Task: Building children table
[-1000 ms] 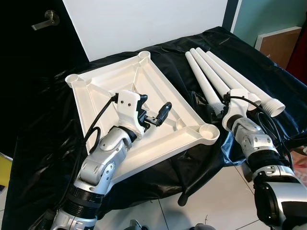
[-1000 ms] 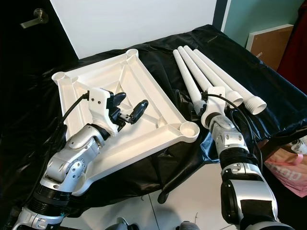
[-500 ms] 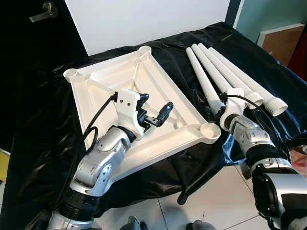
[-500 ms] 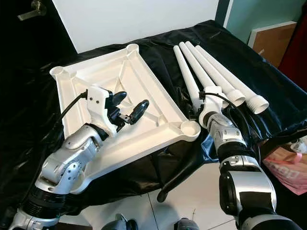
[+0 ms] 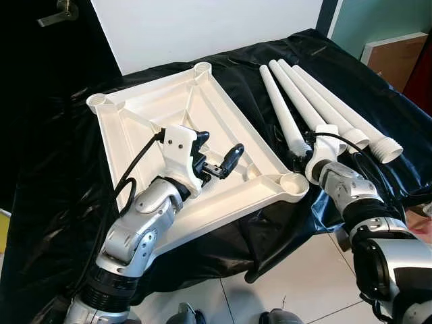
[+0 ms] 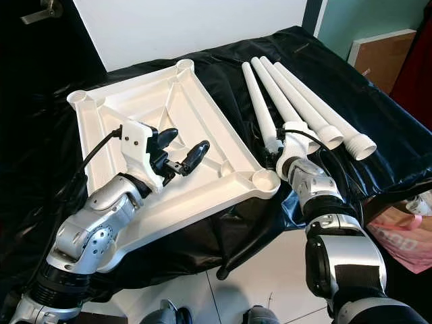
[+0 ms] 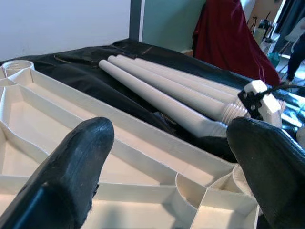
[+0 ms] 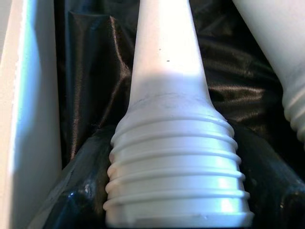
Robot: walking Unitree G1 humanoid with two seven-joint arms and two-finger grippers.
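Right wrist view showed the right gripper apparently clamped around the threaded end of the leftmost white plastic table leg. Left gripper hovered wide open, holding nothing, above the upturned white plastic tabletop.

White plastic parts on glossy black sheeting

The tabletop and legs look like smooth, matt white plastic; the sheet is shiny, crinkled black film; the arms are silver metal.
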